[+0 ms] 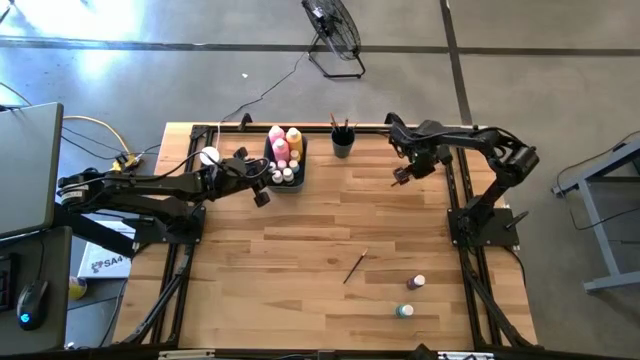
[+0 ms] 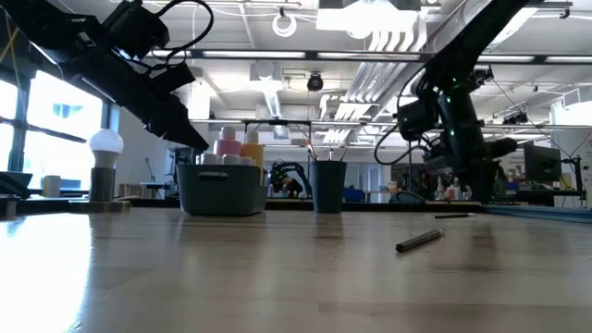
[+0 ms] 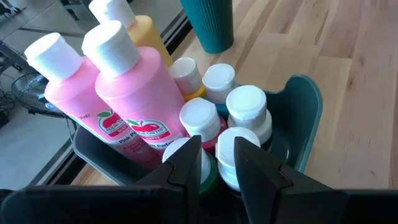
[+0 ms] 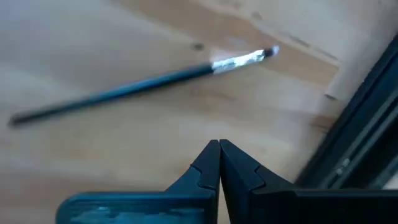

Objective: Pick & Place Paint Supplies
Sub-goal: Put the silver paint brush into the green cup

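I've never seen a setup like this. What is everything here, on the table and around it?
Table: one, light wood.
Bin: one, dark teal, back of table.
Tall squeeze bottles: two pink, one yellow, in the bin.
Small bottles: about six, white caps, in the bin.
Loose small bottles: two, purplish and green, front right.
Cup: one, dark teal, holding brushes, beside the bin.
Loose brushes: two, dark, one mid-table, one under the right arm.
White knob: one, on a tan base, back left.
Fan: one, black, on the floor.
Left gripper: over the bin's small bottles.
Right gripper: jaws shut, empty, above the table.
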Action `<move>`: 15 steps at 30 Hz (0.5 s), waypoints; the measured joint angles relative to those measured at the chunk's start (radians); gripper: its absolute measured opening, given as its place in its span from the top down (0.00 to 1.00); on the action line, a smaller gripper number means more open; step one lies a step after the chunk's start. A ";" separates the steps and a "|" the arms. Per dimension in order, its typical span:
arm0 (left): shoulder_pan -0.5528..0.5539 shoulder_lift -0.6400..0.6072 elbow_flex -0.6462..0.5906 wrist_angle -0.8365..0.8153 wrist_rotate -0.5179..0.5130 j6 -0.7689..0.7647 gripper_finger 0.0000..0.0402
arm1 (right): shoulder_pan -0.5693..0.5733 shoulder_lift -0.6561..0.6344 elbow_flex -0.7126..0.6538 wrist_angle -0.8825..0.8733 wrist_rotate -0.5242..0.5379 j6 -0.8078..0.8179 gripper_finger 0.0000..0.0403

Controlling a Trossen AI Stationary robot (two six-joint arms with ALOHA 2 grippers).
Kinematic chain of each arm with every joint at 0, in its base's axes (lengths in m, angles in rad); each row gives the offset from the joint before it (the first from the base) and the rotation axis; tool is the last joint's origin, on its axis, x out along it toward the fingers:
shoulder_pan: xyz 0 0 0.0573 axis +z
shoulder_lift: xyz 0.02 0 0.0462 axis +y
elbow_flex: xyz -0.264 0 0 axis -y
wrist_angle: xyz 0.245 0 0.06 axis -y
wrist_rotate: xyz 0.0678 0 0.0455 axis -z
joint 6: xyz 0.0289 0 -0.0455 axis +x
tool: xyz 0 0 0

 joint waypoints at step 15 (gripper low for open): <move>0.000 0.000 0.000 0.006 -0.001 -0.001 0.78 | -0.008 0.000 -0.041 0.181 0.074 0.062 1.00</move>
